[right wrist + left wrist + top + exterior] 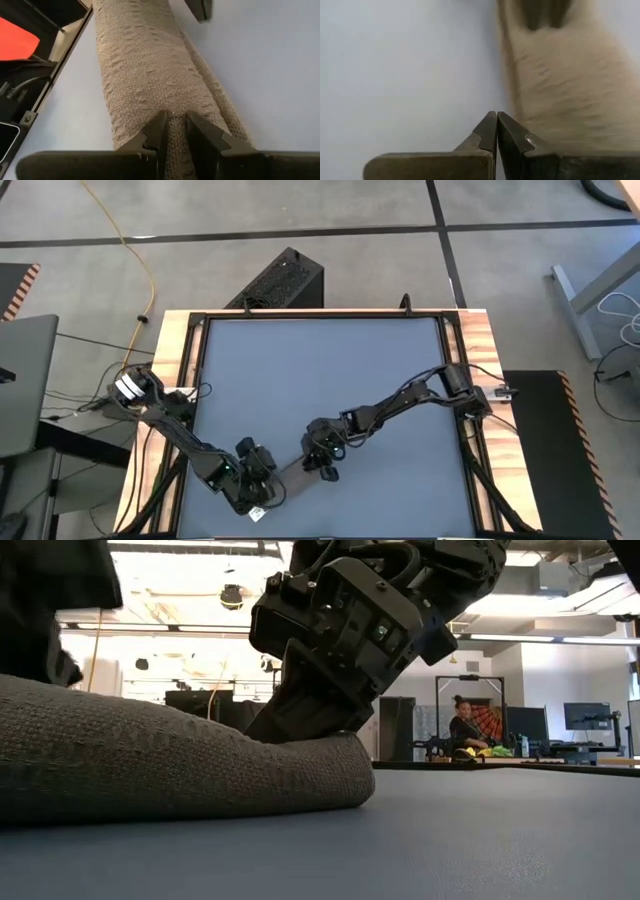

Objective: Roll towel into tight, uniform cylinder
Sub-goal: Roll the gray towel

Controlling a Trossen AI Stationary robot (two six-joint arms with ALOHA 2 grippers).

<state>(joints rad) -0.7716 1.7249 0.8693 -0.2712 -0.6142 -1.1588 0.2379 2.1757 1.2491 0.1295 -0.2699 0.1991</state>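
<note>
Right gripper [174, 125], lower centre of the high view, is pinched onto a fold of the towel [145, 75]; left gripper [497, 131], lower left, has its fingers pressed together on nothing, just beside the roll. The towel lies as a rolled, coarse-woven taupe tube along the bottom edge of the blue-grey surface [320, 370], its long axis spanning the two grippers. One end looks soft and rounded, likely needing tightening.

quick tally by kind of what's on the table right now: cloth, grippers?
Towel: 1, already rolled, lying on the table near its front edge.
Grippers: 2. Left gripper is shut beside the roll; right gripper pinches a fold of it.
Total: 3
</note>
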